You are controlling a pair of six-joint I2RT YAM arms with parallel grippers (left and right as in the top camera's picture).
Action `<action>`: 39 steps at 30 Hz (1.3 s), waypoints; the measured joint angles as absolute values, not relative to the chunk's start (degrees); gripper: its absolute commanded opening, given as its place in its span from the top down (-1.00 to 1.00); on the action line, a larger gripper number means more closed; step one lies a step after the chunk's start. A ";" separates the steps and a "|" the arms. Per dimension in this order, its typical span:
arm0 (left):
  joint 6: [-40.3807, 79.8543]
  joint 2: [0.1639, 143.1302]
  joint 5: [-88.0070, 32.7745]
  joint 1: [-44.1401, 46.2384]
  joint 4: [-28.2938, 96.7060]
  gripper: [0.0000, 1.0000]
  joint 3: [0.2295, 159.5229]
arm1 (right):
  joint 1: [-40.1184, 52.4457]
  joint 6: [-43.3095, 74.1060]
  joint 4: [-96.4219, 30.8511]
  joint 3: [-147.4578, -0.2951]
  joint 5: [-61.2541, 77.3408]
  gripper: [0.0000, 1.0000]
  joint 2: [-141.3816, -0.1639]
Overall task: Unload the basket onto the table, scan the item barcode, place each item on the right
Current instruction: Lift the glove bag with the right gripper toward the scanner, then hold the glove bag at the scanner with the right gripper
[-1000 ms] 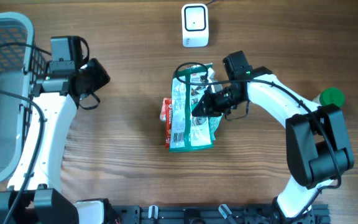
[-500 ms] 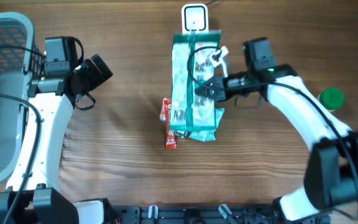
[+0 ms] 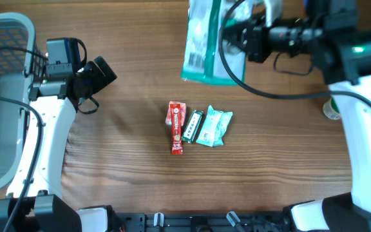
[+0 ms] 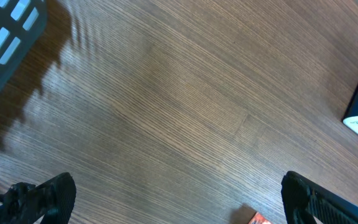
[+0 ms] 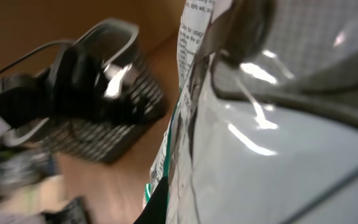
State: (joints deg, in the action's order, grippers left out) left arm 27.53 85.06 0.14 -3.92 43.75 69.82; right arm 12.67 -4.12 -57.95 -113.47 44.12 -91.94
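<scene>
Lying mid-frame on the wood-grain table [image 3: 127, 161], three small crinkly packets [image 3: 191, 125] sit side by side. The left jaws gape fully, empty. At the top edge, the right jaws clamp a glossy green pouch [image 3: 201, 42].

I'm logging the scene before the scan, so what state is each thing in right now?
green bag: lifted off the table, held by the right claw.
right claw: shut on the green bag.
left claw: open, holding nothing.
red packet: lying flat.
slim green packet: lying flat.
teal packet: lying flat.
basket: upright, at the left edge.
</scene>
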 measured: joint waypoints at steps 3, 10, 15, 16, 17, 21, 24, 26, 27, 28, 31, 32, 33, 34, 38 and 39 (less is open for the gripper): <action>27.55 85.06 0.16 -3.92 43.75 -1.00 69.82 | 13.39 -6.83 -58.04 -116.86 37.89 0.91 -92.20; 27.55 85.06 0.16 -3.92 43.75 -1.00 69.82 | 18.98 -17.74 -50.11 -116.88 21.45 0.91 -102.08; 27.55 85.06 0.16 -3.92 43.75 -1.00 69.82 | 23.90 -25.23 -41.63 -116.68 8.29 0.91 -108.75; 27.53 85.06 0.16 -3.92 43.75 -1.00 69.82 | 25.02 -27.29 -39.59 -116.66 5.34 0.91 -110.15; 27.55 85.06 0.16 -3.92 43.72 -1.00 69.82 | 25.78 -28.71 -37.28 -116.64 3.01 0.91 -111.22; 27.55 85.06 0.16 -3.92 43.72 -1.00 69.82 | 28.47 -34.33 -28.82 -116.62 -6.26 0.91 -115.70; 27.55 85.06 0.16 -3.92 43.75 -1.00 69.82 | 29.89 -38.52 -23.42 -116.62 -12.88 0.91 -119.44; 27.53 85.06 0.16 -3.92 43.75 -1.00 69.82 | 30.30 -40.34 -21.32 -116.62 -15.84 0.91 -121.10; 27.53 85.06 0.14 -3.92 43.75 -1.00 69.82 | 30.52 -41.34 -19.75 -116.62 -17.52 0.91 -122.21; 27.55 85.06 0.16 -3.92 43.72 -1.00 69.82 | 30.65 -42.09 -18.04 -116.62 -19.00 0.91 -123.33; 27.53 85.06 0.16 -3.92 43.77 -1.00 69.82 | 30.72 -43.94 -14.50 -116.62 -21.54 0.91 -125.69; 27.53 85.06 0.16 -3.92 43.75 -1.00 69.82 | 30.72 -44.69 -13.96 -116.62 -22.13 0.91 -126.26; 27.55 85.06 0.16 -3.92 43.75 -1.00 69.82 | 30.72 -45.39 -13.41 -116.62 -22.85 0.91 -126.76; 27.53 85.06 0.16 -3.92 43.75 -1.00 69.82 | 30.72 -46.26 -12.29 -116.60 -23.70 0.91 -127.26; 27.53 85.06 0.16 -3.92 43.75 -1.00 69.82 | 30.72 -51.20 -7.46 -116.62 -26.87 0.91 -128.35; 27.55 85.06 0.16 -3.92 43.75 -1.00 69.82 | 30.72 -52.23 -6.70 -116.62 -27.35 0.91 -128.57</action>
State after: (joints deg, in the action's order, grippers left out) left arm 27.55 85.06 0.16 -3.92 43.75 69.82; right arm 30.72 -52.23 -6.70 -116.62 -27.35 -128.57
